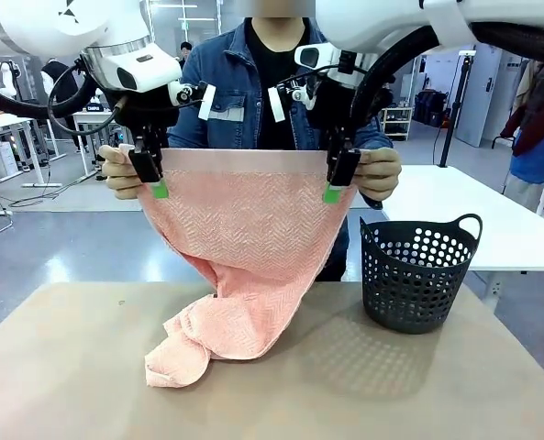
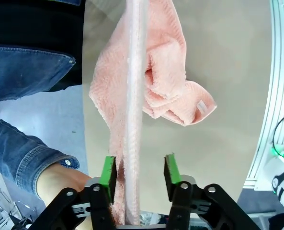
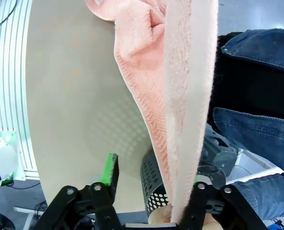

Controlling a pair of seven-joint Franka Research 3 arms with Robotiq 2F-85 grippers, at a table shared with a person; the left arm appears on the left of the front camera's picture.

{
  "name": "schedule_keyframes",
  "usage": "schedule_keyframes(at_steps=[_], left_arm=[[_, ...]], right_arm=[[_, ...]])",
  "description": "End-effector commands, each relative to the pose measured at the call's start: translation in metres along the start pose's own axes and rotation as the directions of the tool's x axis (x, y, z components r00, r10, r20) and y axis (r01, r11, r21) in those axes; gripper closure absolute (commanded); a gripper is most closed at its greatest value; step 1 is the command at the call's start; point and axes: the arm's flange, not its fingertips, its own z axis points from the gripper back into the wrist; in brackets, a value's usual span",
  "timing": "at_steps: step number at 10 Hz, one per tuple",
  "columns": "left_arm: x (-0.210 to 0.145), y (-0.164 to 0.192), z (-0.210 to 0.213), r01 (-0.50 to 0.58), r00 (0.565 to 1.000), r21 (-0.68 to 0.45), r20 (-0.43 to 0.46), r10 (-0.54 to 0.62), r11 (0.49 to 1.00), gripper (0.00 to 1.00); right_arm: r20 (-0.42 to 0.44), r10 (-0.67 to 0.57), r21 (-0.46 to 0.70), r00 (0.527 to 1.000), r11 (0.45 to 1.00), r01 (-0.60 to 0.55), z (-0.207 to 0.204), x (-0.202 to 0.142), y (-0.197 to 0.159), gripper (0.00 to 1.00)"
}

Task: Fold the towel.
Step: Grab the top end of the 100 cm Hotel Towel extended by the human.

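A person across the table holds the salmon-pink towel [image 1: 249, 238] up by its top corners, one hand [image 1: 117, 172] at the left corner and the other hand [image 1: 380, 174] at the right. The top edge is stretched flat and the lower end lies bunched on the table. My left gripper [image 1: 154, 188] straddles the left top corner. In the left wrist view the towel's edge [image 2: 132, 96] runs between the jaws of the left gripper [image 2: 139, 170], against one pad with a gap to the other. My right gripper [image 1: 334, 191] straddles the right corner. In the right wrist view the towel [image 3: 180, 96] lies by one finger of the right gripper [image 3: 152, 175], far from the other.
A dark perforated basket [image 1: 418, 275] stands on the tan table [image 1: 345, 385] at the right, just below my right gripper, and appears in the right wrist view as the basket [image 3: 156, 182]. The person stands close behind the towel.
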Motion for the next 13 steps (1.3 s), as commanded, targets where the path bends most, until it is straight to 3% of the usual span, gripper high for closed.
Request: schedule_keyframes(at_steps=[1,2,3,7,10,11,13], left_arm=[[-0.001,-0.003,0.006,-0.013,0.999,0.003,0.034,0.013,1.0,1.0],[-0.002,-0.004,0.007,-0.015,0.999,0.004,0.037,0.014,1.0,0.97],[-0.003,-0.003,0.007,-0.032,0.999,-0.008,0.029,0.032,0.999,1.0],[-0.004,-0.005,0.009,-0.041,0.999,-0.004,0.036,0.041,0.999,1.0],[-0.009,-0.011,0.004,-0.038,0.999,0.0,0.014,0.038,0.999,1.0],[-0.001,-0.001,0.005,-0.02,1.0,0.0,0.017,0.02,1.0,1.0],[-0.001,-0.001,0.005,-0.02,1.0,0.0,0.017,0.02,1.0,1.0]], right_arm=[[-0.005,-0.037,-0.032,0.999,0.999,0.037,-0.008,0.001,0.004,1.0],[-0.004,-0.042,-0.03,0.999,0.999,0.042,-0.009,0.0,0.004,1.0],[-0.003,-0.044,-0.032,0.999,0.999,0.044,-0.01,-0.001,0.003,0.97],[0.014,-0.047,-0.037,0.999,0.998,0.047,-0.009,-0.004,0.005,1.0],[0.016,-0.072,0.002,0.997,0.997,0.072,-0.013,-0.023,0.011,1.0],[0.013,-0.027,-0.021,1.0,0.999,0.027,-0.004,-0.004,-0.001,1.0],[0.013,-0.027,-0.021,1.0,0.999,0.027,-0.004,-0.004,-0.001,1.0]])
